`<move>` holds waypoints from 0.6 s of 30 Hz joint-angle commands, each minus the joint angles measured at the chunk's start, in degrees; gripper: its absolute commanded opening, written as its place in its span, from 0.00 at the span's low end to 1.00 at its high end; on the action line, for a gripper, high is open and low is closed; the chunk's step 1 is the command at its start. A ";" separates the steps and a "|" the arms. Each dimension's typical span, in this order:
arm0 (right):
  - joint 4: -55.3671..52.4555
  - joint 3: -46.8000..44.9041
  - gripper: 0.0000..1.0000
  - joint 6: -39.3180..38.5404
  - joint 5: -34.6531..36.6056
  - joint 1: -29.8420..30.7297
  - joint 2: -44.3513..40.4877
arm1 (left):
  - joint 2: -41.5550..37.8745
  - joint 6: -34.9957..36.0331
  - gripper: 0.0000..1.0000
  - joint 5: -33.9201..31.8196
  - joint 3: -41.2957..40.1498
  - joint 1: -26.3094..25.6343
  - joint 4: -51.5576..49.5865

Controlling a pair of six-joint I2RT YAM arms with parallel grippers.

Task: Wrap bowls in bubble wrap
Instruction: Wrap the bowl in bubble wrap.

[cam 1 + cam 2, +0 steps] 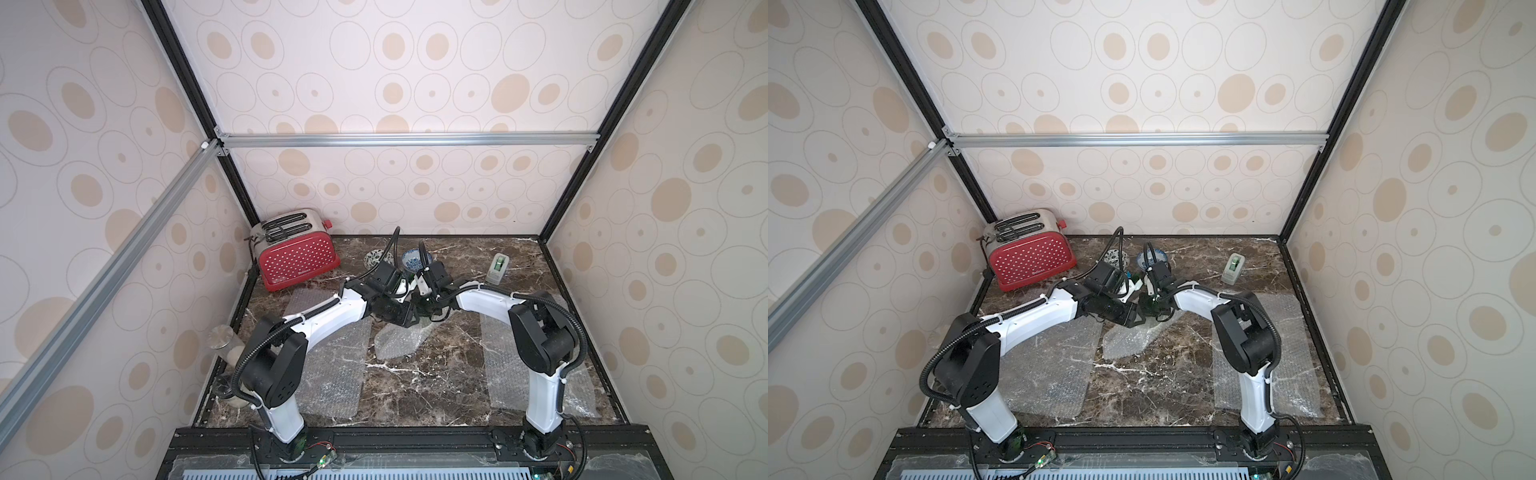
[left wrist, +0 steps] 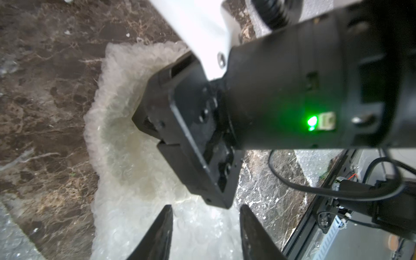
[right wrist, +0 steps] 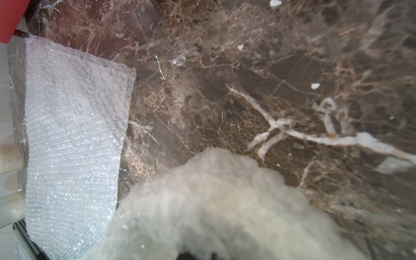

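Left claw (image 2: 206, 208) parted, right claw (image 2: 140, 120) closed

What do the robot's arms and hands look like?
The left arm and right arm are twins: smooth white shells between chunky black joints, with ribbed black cables running alongside. The left hand has two pointed black fingers. The right hand is boxy and black, with a green light glowing behind it.

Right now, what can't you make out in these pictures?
Under the wrap: only a dim round shape, left wrist view.
Right gripper: tips hidden by blurred wrap in right wrist view.
Leaf bowl, blue bowl: partly behind cables, patterns too small, both top views.
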 commanded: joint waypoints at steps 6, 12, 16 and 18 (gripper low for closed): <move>-0.32 0.99 0.09 0.37 -0.23 -0.18 0.02 | 0.26 1.96 0.00 -5.98 -0.56 0.34 -4.90; 1.63 -0.53 0.09 1.35 -0.97 -0.87 -0.68 | -3.09 0.78 0.00 -8.76 -4.16 2.00 -3.95; 3.53 -1.31 0.09 2.64 -2.11 -1.70 -0.89 | -4.95 -0.13 0.00 -10.02 -7.50 2.95 -3.50; 4.58 -1.77 0.09 3.29 -2.47 -2.05 -0.82 | -5.97 -0.87 0.00 -10.84 -9.06 3.39 -3.03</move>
